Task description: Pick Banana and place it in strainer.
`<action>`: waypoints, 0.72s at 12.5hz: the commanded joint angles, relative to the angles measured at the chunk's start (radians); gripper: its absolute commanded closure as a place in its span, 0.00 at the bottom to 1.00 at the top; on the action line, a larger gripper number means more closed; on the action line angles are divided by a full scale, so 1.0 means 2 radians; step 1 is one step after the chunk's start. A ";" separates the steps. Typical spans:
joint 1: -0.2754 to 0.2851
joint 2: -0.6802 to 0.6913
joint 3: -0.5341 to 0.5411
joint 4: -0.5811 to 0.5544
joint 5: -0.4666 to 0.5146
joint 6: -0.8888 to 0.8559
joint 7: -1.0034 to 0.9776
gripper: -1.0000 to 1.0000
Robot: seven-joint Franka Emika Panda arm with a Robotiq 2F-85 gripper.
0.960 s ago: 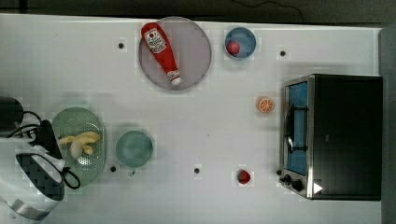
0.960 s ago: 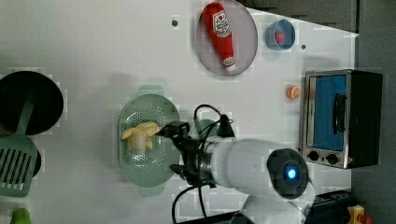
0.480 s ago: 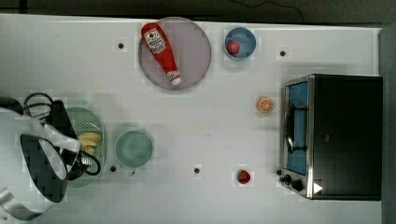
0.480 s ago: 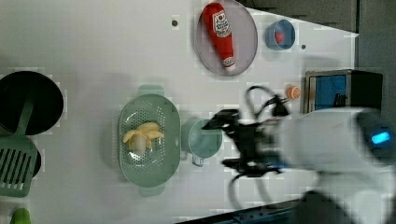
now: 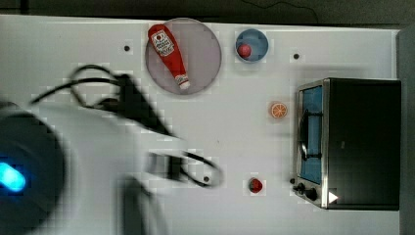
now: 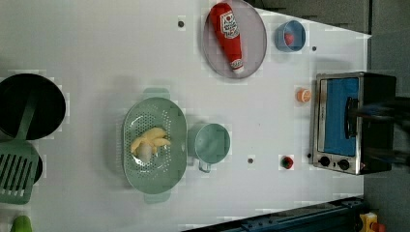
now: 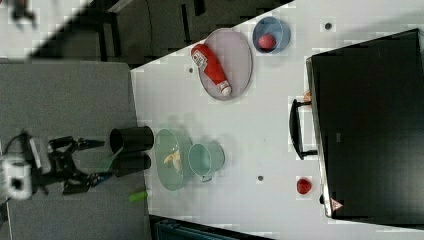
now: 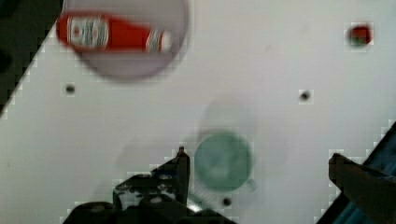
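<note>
The pale-yellow banana point(image 6: 149, 143) lies inside the mint-green strainer point(image 6: 169, 113), near the middle of the left view; nothing touches it. In the right view the banana point(image 7: 172, 159) shows through the strainer point(image 7: 169, 142) wall. My gripper point(image 7: 95, 161) hangs open and empty at the right view's left, off the table's edge and apart from the strainer. In the wrist view the gripper point(image 8: 257, 156) is open, with its two fingers point(image 8: 182, 163) on either side of the round teal bowl point(image 8: 222, 161) far below. My blurred arm point(image 5: 73, 161) covers the top view's left.
A ketchup bottle point(image 6: 228, 34) lies on a grey plate point(image 6: 254, 46). A blue bowl point(image 6: 290, 36), an orange slice point(image 6: 303, 95), a toaster oven point(image 6: 348, 123) and a small red item point(image 6: 287, 162) stand nearby. The teal bowl point(image 6: 210, 144) sits beside the strainer. A black pan point(image 6: 29, 106) and green spatula point(image 6: 17, 174) lie at the left view's left.
My arm has swung away from over the strainer and lifted, now blurred in the top view. The banana stays in the strainer. The gripper stays open.
</note>
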 commanded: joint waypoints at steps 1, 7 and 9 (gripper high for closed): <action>-0.022 0.004 -0.065 -0.008 -0.010 -0.024 -0.153 0.00; -0.022 -0.024 -0.101 -0.027 -0.046 -0.008 -0.153 0.00; -0.022 -0.023 -0.099 -0.027 -0.059 -0.006 -0.153 0.00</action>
